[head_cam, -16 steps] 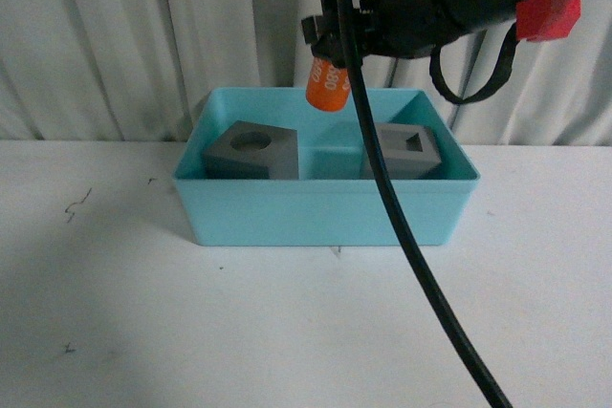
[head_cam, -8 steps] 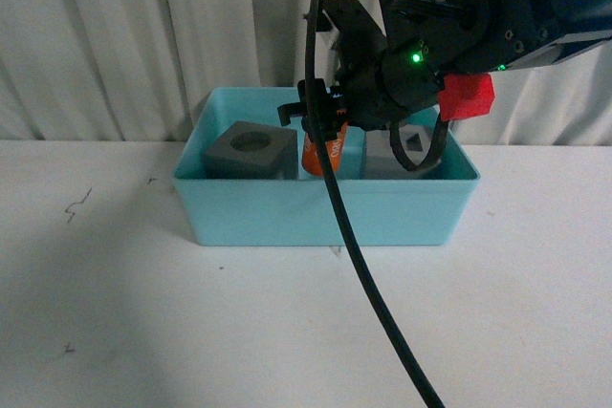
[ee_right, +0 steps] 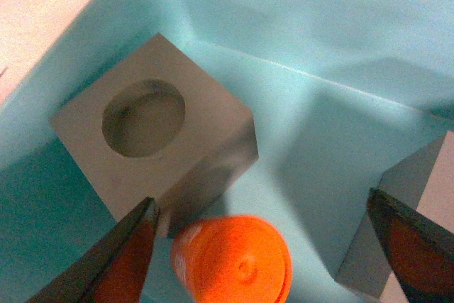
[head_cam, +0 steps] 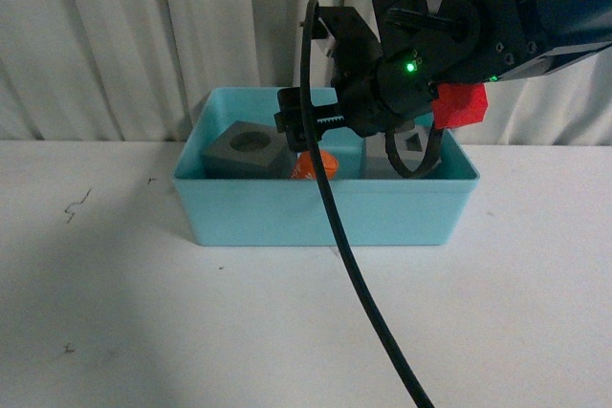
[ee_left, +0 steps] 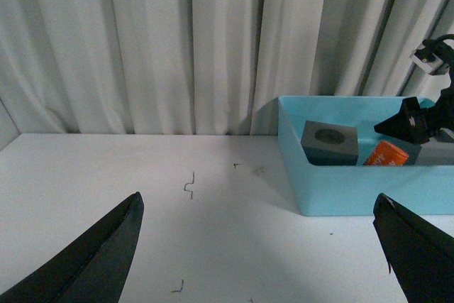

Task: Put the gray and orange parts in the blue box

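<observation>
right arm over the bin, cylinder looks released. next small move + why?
Probably lift the right gripper straight up out of the blue box. Its jaws are spread wide, and the orange cylinder lies between the gray cube with the round recess and the other gray cube. All three parts appear to be inside, so retreating seems all that is left.

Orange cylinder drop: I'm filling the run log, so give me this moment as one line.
phase: release | right gripper: open above orange cylinder | cylinder: in blue box, between gray cubes | left gripper: open, idle
</observation>
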{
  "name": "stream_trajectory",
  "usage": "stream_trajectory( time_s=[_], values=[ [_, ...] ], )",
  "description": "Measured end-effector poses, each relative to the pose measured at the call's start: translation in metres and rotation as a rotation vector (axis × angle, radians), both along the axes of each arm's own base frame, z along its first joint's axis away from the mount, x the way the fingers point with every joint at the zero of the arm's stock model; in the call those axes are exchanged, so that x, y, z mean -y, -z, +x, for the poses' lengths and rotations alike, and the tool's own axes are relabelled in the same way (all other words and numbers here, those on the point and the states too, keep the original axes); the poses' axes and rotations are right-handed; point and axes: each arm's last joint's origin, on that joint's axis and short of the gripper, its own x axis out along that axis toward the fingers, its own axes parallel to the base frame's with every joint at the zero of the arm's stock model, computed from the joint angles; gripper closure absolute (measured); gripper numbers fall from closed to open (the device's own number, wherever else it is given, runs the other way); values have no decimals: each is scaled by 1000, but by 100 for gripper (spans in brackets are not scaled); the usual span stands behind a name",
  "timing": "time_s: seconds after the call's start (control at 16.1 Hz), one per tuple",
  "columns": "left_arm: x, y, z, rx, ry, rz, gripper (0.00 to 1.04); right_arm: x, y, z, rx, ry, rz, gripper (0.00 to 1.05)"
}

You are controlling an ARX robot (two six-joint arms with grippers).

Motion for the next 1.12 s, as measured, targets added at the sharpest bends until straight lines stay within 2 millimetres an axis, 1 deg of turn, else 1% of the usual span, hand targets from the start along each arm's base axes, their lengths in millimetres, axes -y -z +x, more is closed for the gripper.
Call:
stream_trajectory(
  time_s=[0.12, 0.19, 0.25, 0.31, 0.37, 0.5, 0.56, 0.62, 0.68, 0.74, 0.81, 0.93, 0.99, 1.05, 1.12],
  values=[
    [0, 0, 0, 0, 0, 0, 7, -1, -3, 1, 15, -4, 17, 6],
    [0, 0, 0, 0, 0, 0, 7, 0, -6, 0, 31, -2, 32, 6],
    [0, 0, 0, 0, 0, 0, 7, 2, -14, -3, 59, -8, 49, 7],
    [0, 0, 0, 0, 0, 0, 7, 4, -25, -7, 85, -16, 72, 6],
    [0, 0, 0, 0, 0, 0, 7, 8, -41, -11, 122, -25, 95, 6],
    [0, 0, 0, 0, 0, 0, 7, 29, -83, -23, 230, -9, 141, 6],
    [0, 0, 0, 0, 0, 0, 7, 47, -103, -33, 283, 15, 156, 6],
    [0, 0, 0, 0, 0, 0, 7, 64, -113, -44, 314, 39, 163, 6],
    [0, 0, 0, 0, 0, 0, 7, 82, -118, -56, 329, 69, 163, 6],
    [0, 0, 0, 0, 0, 0, 7, 100, -119, -71, 333, 96, 160, 6],
    [0, 0, 0, 0, 0, 0, 7, 121, -119, -92, 324, 129, 157, 6],
    [0, 0, 0, 0, 0, 0, 7, 159, -128, -140, 336, 210, 149, 6],
    [0, 0, 0, 0, 0, 0, 7, 180, -134, -170, 362, 273, 132, 6],
    [0, 0, 0, 0, 0, 0, 7, 198, -134, -200, 348, 354, 114, 6],
    [0, 0, 0, 0, 0, 0, 7, 210, -126, -228, 316, 444, 89, 6]
  ],
)
